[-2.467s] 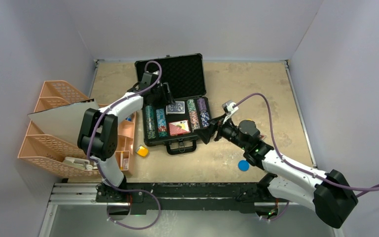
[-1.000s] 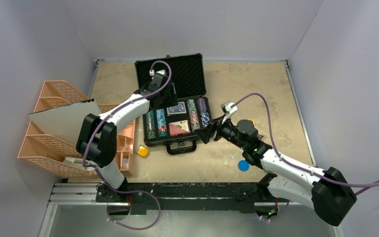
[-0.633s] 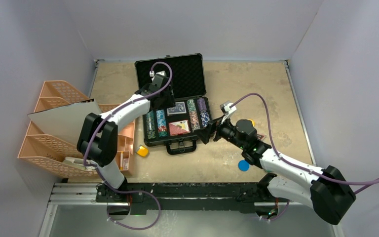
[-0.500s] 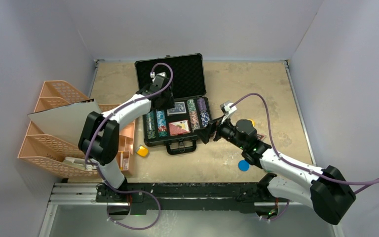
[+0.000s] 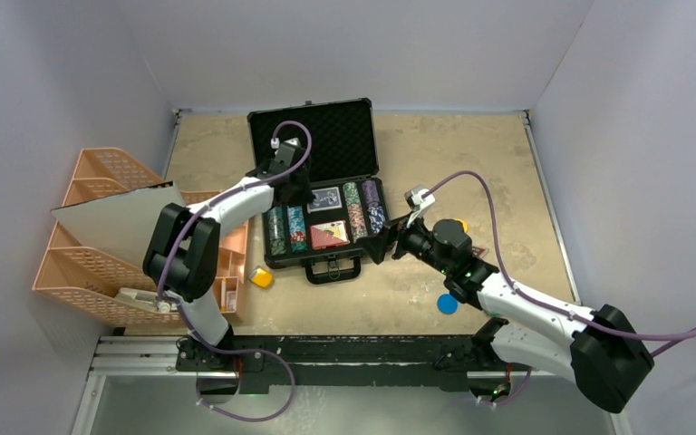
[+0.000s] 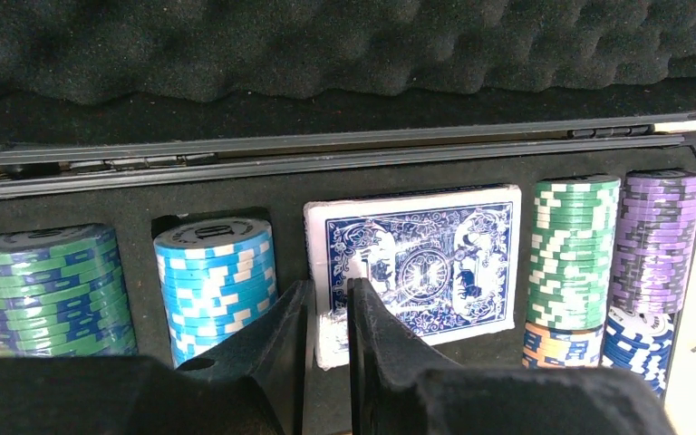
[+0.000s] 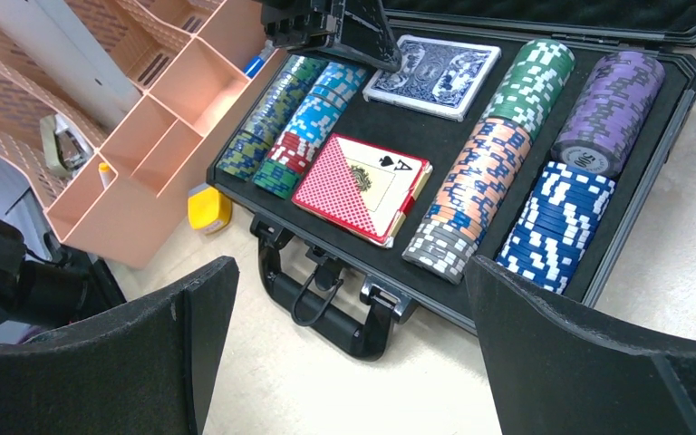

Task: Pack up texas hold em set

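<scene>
Moved: the left arm has shifted only slightly over the black briefcase (image 5: 340, 136). The right arm has barely shifted.
Left hand (image 6: 327, 286): it sits at the near-left corner of the blue card deck (image 6: 426, 263). Its fingers are drawn almost together, and the deck's pale corner shows in the slim slit between them. Whether they pinch it I cannot tell.
Right hand (image 7: 352, 265): spread wide and holding nothing, just off the case's front right side.
Case: lies open mid-surface (image 5: 471, 154), foam lid laid back, handle (image 7: 326, 308) toward the arms.
Done: the poker chip stacks (image 7: 471, 190) lie in their rows. The blue deck and the red card deck (image 7: 362, 186) lie in the centre wells.
Left: nearly packed, by my judgement, with the lid yet to shut and latch. A blue disc (image 5: 447, 304) lies on the surface well apart from the case. If it belongs to the set, it has yet to go in.
Left wrist only: the slit between the fingers and the deck corner, which the arm hides from above.
Right wrist only: the ace on the red deck and the handle's clasps.
Top only: the blue disc, and both arms together. The yellow block (image 5: 261, 277) beside the orange organiser (image 5: 100, 263) also shows in the right wrist view.
</scene>
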{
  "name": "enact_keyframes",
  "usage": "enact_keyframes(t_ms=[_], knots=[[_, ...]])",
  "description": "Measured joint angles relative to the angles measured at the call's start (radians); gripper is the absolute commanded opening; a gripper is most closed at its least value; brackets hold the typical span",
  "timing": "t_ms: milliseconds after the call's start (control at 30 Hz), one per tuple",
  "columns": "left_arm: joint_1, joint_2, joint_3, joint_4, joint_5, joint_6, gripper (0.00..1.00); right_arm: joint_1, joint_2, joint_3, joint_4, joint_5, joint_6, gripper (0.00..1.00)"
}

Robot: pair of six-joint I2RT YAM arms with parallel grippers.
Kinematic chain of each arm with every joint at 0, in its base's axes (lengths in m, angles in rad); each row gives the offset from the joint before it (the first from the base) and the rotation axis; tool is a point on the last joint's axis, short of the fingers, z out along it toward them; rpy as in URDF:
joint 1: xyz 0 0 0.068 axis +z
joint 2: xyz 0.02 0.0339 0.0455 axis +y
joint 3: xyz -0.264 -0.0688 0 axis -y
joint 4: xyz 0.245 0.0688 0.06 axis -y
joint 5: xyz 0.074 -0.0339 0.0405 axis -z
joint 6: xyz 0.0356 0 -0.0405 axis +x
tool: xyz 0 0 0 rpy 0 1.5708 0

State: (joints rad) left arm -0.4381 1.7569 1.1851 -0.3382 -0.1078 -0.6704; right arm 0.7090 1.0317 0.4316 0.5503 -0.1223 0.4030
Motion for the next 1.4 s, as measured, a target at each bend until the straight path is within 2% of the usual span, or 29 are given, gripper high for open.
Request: enact_keyframes(t_ms=[133,333,500,767,1000,1133,1267,1400], knots=[[0.007,0.0,-0.002,0.006,0.014,0.001,0.27,0.0,-0.003,0.0,-0.016,0.003,0.0,0.98],[0.0,-0.014,-0.002,-0.002,-0.011,0.013,0.43,0.0,-0.024,0.01,-0.052,0.035,0.006,0.98],[-0.008,-0.082,-0.002,-0.05,-0.03,0.037,0.49,0.0,-0.031,0.045,-0.106,0.107,0.037,0.99],[-0.007,-0.334,-0.045,-0.067,-0.001,0.068,0.53,-0.015,0.064,0.25,-0.386,0.365,0.132,0.99],[-0.007,-0.653,-0.071,-0.12,0.011,0.142,0.63,-0.203,0.095,0.28,-0.593,0.481,0.189,0.99],[-0.007,-0.795,-0.099,-0.129,0.02,0.177,0.65,-0.232,0.123,0.28,-0.646,0.547,0.212,0.99],[-0.007,-0.874,-0.171,-0.131,0.044,0.194,0.66,-0.232,0.209,0.28,-0.703,0.585,0.245,0.98],[-0.007,-0.883,-0.244,-0.131,0.071,0.193,0.66,-0.232,0.307,0.283,-0.762,0.595,0.27,0.97]])
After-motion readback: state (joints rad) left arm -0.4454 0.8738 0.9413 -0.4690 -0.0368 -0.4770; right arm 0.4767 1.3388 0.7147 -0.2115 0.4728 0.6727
